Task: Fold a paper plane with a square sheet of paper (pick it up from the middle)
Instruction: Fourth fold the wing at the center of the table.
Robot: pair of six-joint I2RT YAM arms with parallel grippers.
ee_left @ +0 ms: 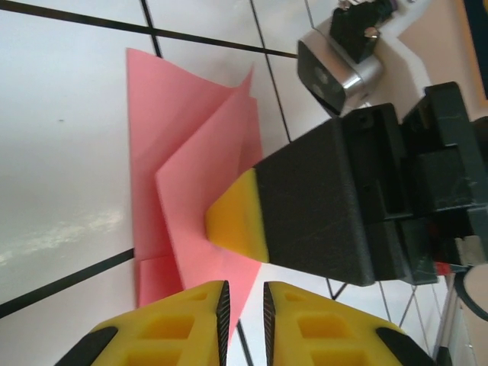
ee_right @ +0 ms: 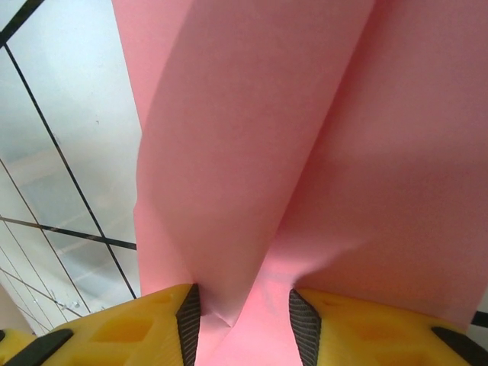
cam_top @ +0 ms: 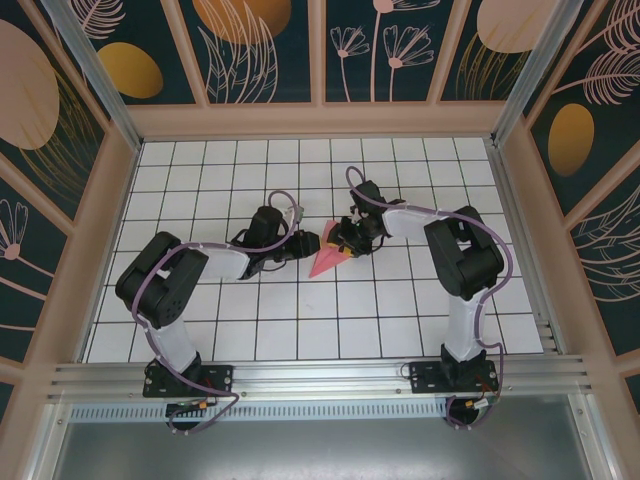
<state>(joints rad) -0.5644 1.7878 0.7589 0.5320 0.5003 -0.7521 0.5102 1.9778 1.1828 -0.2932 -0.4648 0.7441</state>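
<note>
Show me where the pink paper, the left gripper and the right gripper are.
pink paper (ee_left: 183, 137), left wrist view, upper folded flap.
left gripper (ee_left: 244, 301), left wrist view, between its fingertips.
right gripper (ee_right: 244, 320), right wrist view, between its fingertips.
</note>
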